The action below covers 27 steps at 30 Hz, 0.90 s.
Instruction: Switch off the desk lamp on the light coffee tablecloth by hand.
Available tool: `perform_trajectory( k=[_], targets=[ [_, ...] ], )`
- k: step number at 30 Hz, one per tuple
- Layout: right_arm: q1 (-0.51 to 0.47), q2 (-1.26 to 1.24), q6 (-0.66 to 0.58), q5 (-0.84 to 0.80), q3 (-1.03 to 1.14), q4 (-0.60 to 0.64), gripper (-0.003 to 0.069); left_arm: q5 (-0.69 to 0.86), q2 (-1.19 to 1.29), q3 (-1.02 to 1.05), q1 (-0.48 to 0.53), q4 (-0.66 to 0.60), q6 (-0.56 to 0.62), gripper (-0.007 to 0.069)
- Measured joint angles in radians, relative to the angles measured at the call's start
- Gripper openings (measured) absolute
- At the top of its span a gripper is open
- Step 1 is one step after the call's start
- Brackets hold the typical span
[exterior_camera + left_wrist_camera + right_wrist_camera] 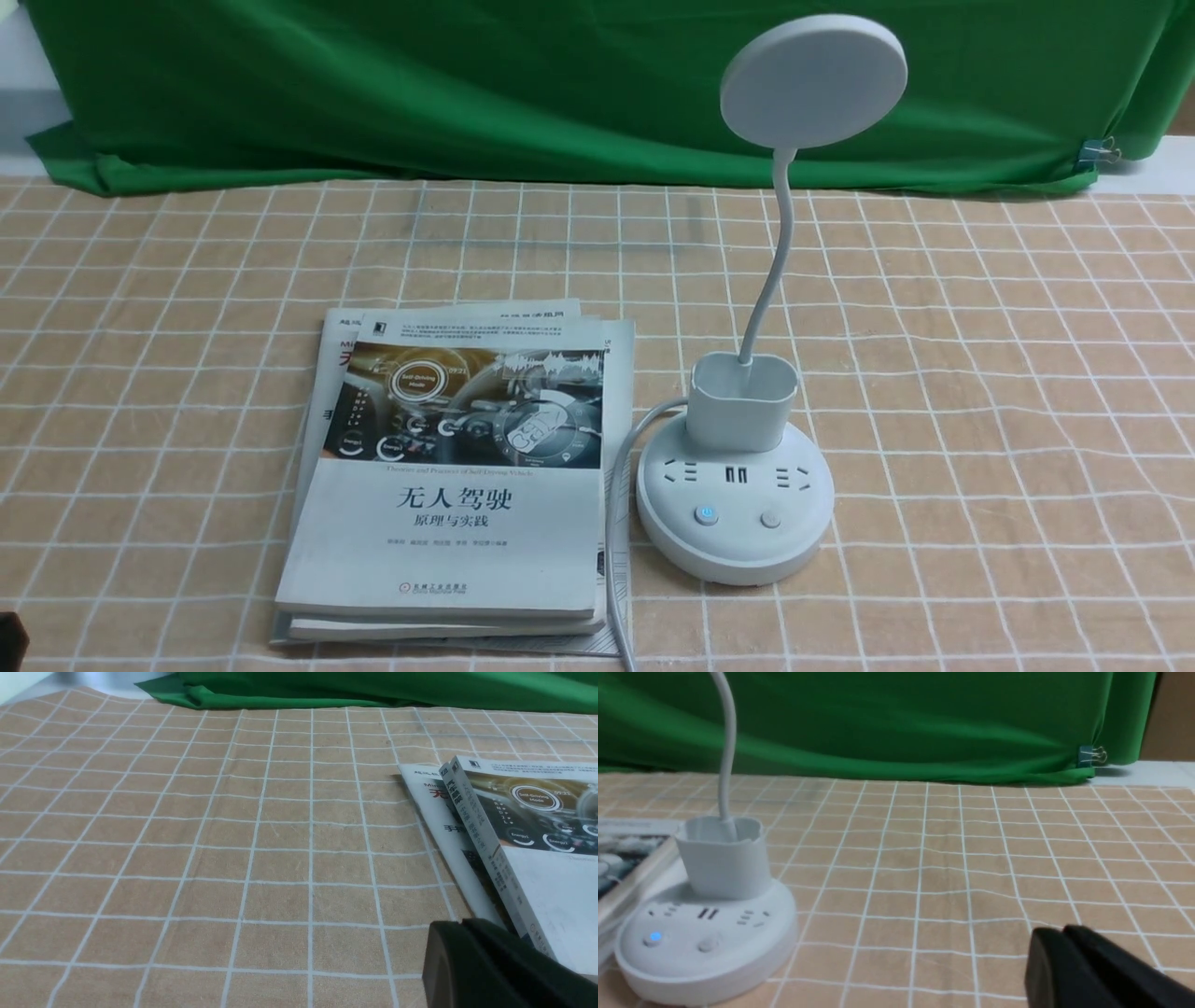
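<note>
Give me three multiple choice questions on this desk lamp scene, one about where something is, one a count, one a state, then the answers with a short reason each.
1. In the front view, where does the desk lamp stand relative to the stack of books?
A. on top of it
B. to its right, on the light coffee tablecloth
C. to its left

2. How many round buttons are on the lamp's base?
A. one
B. two
C. four

3. The left button is:
A. glowing blue
B. unlit
C. covered by a book

Answers:
1 B, the base sits on the cloth beside the books' right edge.
2 B, the left button and the right button sit below the sockets.
3 A, a blue light shows on it in the front and right wrist views.
</note>
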<state>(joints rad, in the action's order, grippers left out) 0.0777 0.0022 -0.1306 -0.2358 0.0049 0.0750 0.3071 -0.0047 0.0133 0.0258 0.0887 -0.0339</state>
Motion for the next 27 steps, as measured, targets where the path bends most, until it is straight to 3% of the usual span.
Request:
perform_trajectory(
  k=[27],
  targets=[
    [0.000,0.000,0.000,-0.008,0.000,-0.003,0.0073,-0.001,0.000,0.000,0.000,0.000,0.000,0.0004]
  ],
)
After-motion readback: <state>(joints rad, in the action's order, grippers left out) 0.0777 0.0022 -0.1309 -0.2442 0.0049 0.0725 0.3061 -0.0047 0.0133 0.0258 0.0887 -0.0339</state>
